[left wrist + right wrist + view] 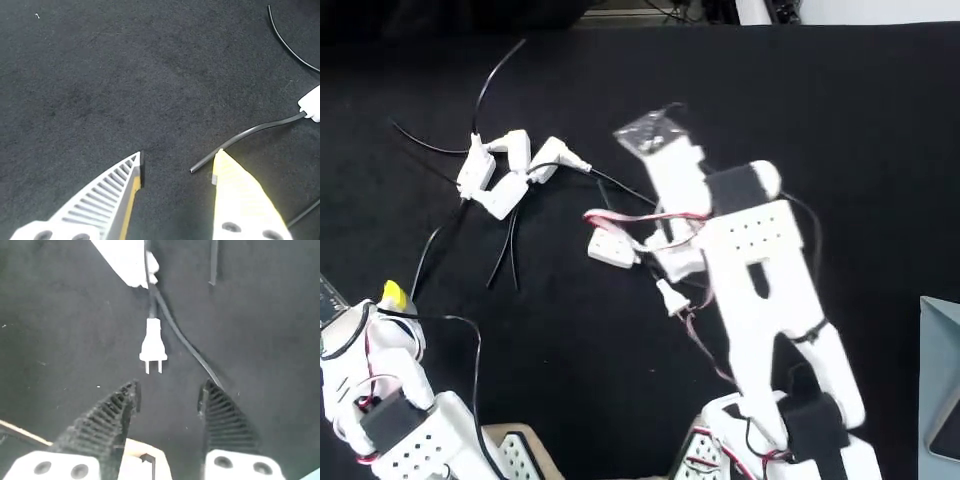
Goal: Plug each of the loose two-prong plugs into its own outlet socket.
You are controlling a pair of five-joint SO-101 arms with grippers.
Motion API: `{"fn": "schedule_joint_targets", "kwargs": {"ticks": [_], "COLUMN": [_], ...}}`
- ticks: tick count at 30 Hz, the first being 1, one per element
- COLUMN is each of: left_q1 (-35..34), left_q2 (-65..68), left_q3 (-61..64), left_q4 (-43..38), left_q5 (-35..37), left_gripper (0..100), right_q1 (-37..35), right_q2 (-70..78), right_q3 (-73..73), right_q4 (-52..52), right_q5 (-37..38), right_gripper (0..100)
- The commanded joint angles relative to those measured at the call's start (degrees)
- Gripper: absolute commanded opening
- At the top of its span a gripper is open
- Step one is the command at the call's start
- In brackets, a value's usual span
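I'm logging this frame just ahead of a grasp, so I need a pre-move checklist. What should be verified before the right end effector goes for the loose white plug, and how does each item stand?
1. Right end effector open: ok, jaws apart, nothing held.
2. Plug free to pick: ok, it lies flat on the table, prongs toward the end effector.
3. Plug inside the jaws: not ok, it lies beyond them.
4. Black cable clear of the grasp: not ok, it runs beside the plug up to one jaw.
5. Left end effector out of the way: ok, open over the table, a black cable's end by its fingertips.
6. White block offers a free socket: cannot tell, no openings can be made out.
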Motion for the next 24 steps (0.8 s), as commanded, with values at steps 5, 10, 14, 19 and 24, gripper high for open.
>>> {"fn": "schedule_joint_targets", "kwargs": {"ticks": [5,10,14,19,24], "left_q1": [-0.04,-0.04,-0.04,-0.04,-0.04], "left_q2": [-0.18,-0.18,-0.18,-0.18,-0.18], "left_q3": [-0.22,-0.22,-0.22,-0.22,-0.22], "left_q4": [0.0,0.09,0.09,0.09,0.09], "left_q5": [-0.7,-0.7,-0.7,-0.7,-0.7], "left_gripper": [23,23,23,23,23], "right_q1": [1.49,-5.98,-8.88,-9.32,-10.11], "right_q2": [-2.07,-1.8,-1.71,-1.71,-1.63], "right_q3": [19.56,26.24,28.62,32.13,32.84], "right_q4": [-12.31,-16.09,-20.75,-26.9,-27.87], "right_q5": [2.29,2.02,2.02,2.37,2.2], "right_gripper": [18.3,18.4,18.4,18.4,18.4]}}
